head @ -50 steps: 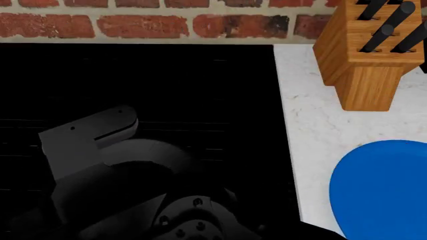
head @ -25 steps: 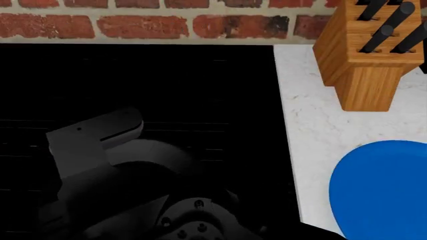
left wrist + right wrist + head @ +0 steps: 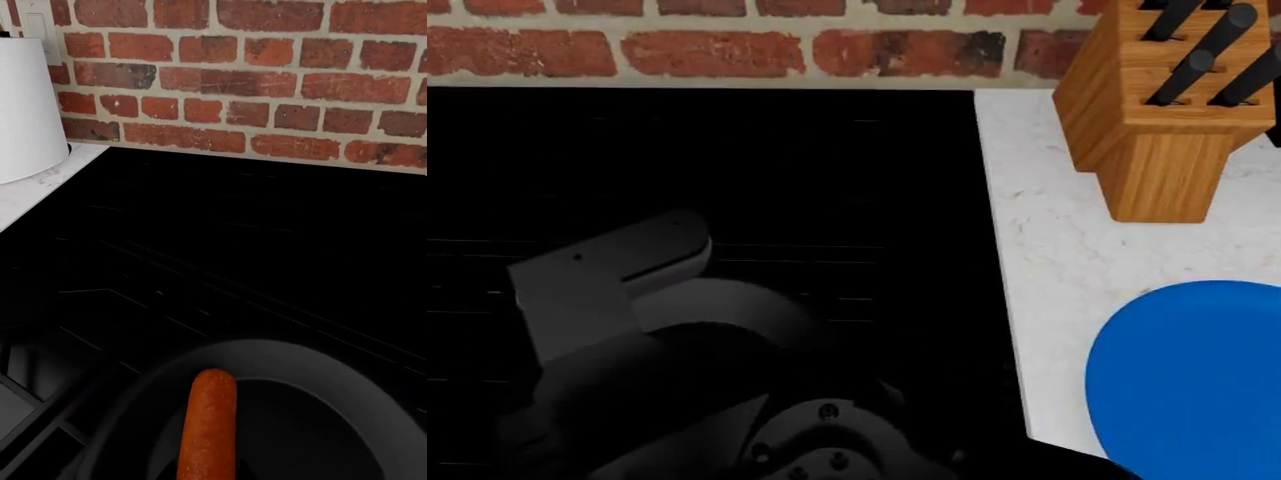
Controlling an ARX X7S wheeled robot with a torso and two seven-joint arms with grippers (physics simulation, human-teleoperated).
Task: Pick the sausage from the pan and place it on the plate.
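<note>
**Left wrist view.** Facing a red brick wall with pale mortar. Below it, a flat black cooktop. At one side, a strip of white marbled counter carrying a plain white tapered object, with a pale switch plate on the wall above. No fingers of the left gripper in the picture, so whether apart or together cannot be told. No sausage, pan or plate here.

**Head view.** Looking down on the same cooktop, brick wall along the far edge. To the right, the white counter. On it, far right, a wooden knife block with dark handles in its slots. Nearer, well apart from the block, the plate, bright blue and bare, cut off by the picture's right and lower edges. At lower left, over the cooktop, grey arm links and a bolted joint. No fingertips to be made out.

**Right wrist view.** Close over the pan, greyish rim curving around a black floor. In front of it, the sausage, orange-red, rounded end overlapping the rim, other end running out of the picture. Right gripper too dark to make out; whether clamped on the sausage cannot be told.
</note>
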